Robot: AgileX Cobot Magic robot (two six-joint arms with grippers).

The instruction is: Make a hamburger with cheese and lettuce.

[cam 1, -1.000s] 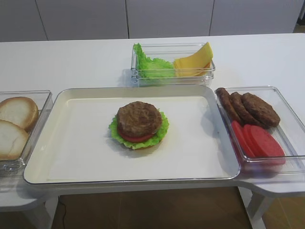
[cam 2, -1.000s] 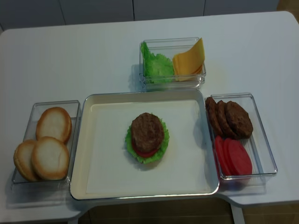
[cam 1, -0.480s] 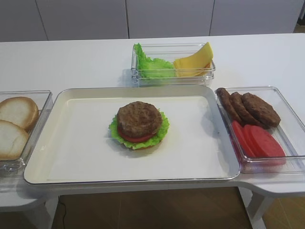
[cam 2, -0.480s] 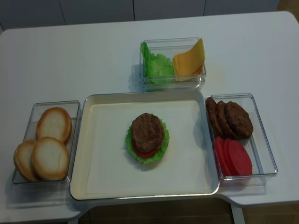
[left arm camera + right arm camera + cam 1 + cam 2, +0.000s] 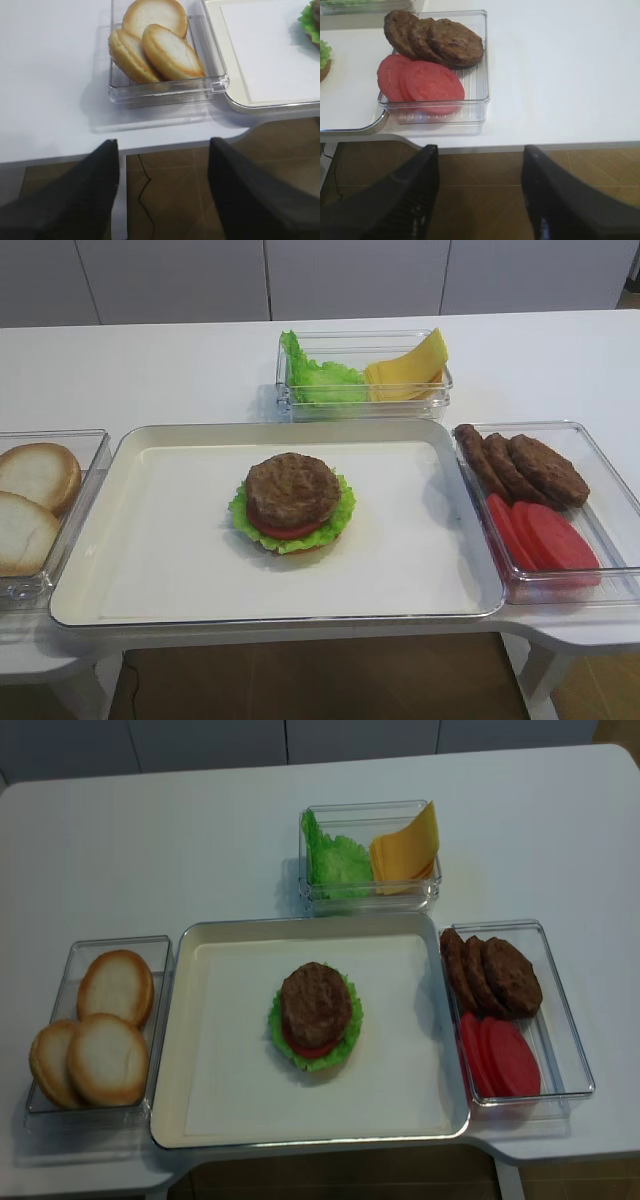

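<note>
both grippers' fingers (image 5: 415, 200) (image 5: 85, 200) hang spread and blurred below the table edge, bases cut off, holding nothing.

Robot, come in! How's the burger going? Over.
Both grippers, left and right, open, empty, off the table edge. Hamburger on tray: patty on top, no cheese yet. Nothing in the way.

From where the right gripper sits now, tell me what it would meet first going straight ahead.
The open right gripper sits off the table edge, aimed at the clear plastic tray of round red tomato slices and brown patties. Probably the tray's near wall comes first, though depth and height are unclear.
</note>
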